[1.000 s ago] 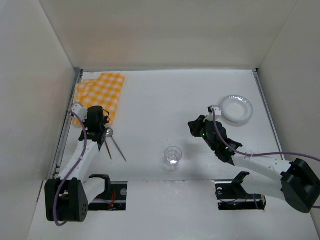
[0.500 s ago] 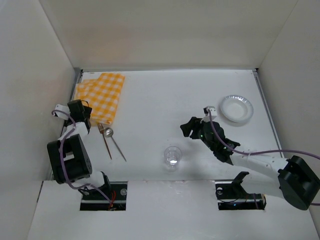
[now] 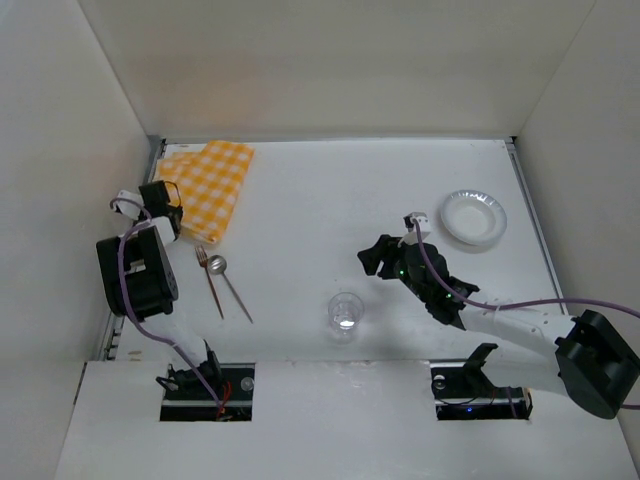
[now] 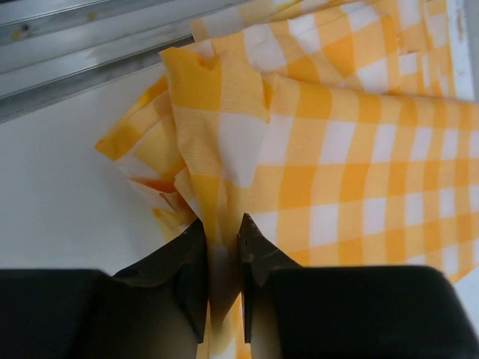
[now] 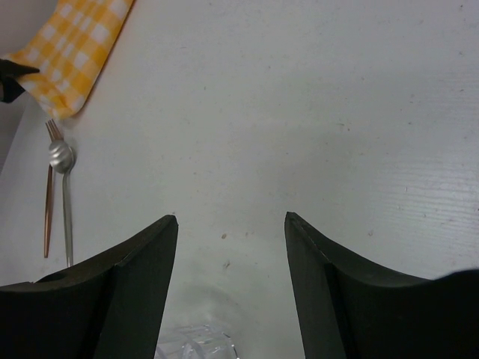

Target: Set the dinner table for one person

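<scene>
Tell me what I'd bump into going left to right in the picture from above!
Across the dinner table: fork → spoon → clear cup → white plate. The checked cloth spans both fork and spoon, so it has no clear place.

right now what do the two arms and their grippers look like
Both arms are white tubes with bulky black joint blocks. A thin purple cable runs along the left arm and the right arm. The left gripper and right gripper have matte black, wedge-shaped fingers. Tiny green lights glow on the right wrist.
</scene>
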Robot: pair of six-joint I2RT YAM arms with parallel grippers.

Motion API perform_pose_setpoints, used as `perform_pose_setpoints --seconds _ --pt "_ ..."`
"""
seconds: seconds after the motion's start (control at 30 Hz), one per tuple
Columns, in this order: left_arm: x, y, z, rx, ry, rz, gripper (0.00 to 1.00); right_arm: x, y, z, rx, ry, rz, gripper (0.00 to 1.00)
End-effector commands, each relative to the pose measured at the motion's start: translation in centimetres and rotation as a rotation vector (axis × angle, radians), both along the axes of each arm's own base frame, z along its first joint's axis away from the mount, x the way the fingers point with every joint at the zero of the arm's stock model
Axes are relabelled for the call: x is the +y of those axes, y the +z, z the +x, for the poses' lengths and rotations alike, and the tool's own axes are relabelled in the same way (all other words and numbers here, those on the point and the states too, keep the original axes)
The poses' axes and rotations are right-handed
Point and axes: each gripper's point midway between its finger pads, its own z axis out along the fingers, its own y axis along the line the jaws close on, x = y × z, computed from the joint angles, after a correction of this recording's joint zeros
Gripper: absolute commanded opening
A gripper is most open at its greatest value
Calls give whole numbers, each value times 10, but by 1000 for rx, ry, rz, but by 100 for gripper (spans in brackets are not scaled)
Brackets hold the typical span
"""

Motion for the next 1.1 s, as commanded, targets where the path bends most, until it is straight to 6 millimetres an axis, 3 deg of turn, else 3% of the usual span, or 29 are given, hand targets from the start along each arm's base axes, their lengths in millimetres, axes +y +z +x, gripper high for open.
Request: perform_pose_setpoints --seconds 0.0,0.17,0.37,0.57,0.77,0.87,0.97,1.07 --pt "-16 33 43 -91 -77 14 12 13 32 5 -72 24 59 65" --pt "-61 56 89 -154 -197 18 7 11 31 7 -75 13 52 65" --pt "-173 76 112 -218 -465 -21 5 5 31 8 -81 -7 59 65" --pt "-303 68 95 -233 -711 -104 4 -1 34 10 -93 -34 61 65" --pt "-401 64 69 -246 -917 -172 2 -17 41 12 -120 -88 76 65" --pt "-422 62 59 -241 -988 -164 2 -20 41 14 -121 -97 76 65" --pt "-418 48 51 -207 -987 -152 2 -21 40 15 -120 -100 69 65" --pt "-398 27 44 -157 -923 -143 17 -20 35 18 -108 -104 54 64"
